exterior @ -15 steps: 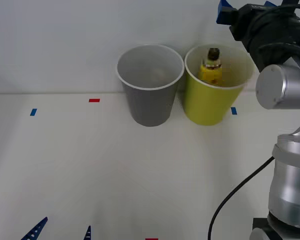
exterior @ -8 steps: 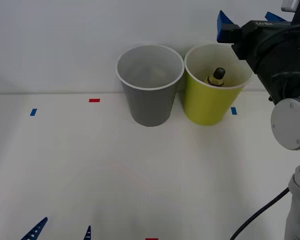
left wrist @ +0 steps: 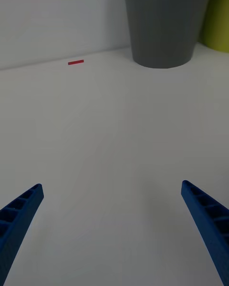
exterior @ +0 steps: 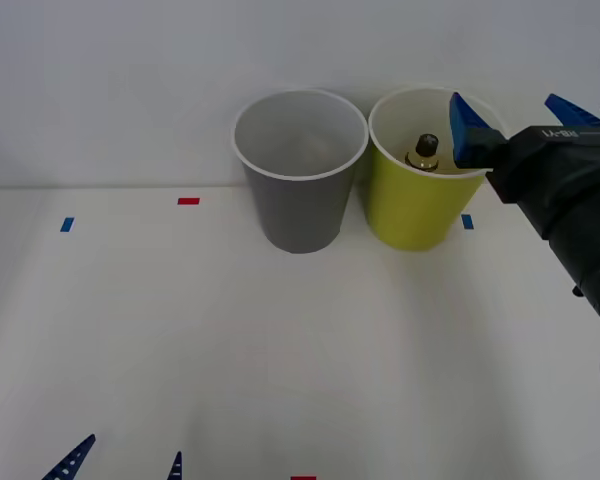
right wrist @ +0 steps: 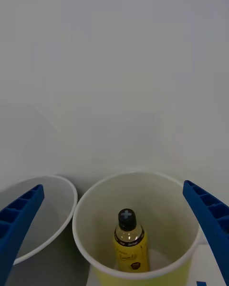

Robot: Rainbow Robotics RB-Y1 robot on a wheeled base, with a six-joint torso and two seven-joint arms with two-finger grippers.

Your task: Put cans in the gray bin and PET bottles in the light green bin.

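PET bottle (right wrist: 128, 242) stands upright inside light green bin (exterior: 417, 215), just ahead of the empty, spread-fingered right gripper (exterior: 515, 120); left gripper (exterior: 125, 462) parked, fingers apart.

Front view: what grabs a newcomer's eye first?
The light green bin at the table's back, beside the gray bin, with the PET bottle standing upright inside it. Next, the right tool, open, hanging just right of that bin's rim, holding nothing.

PET bottle (exterior: 424, 152) mostly behind bin wall (exterior: 420, 205)
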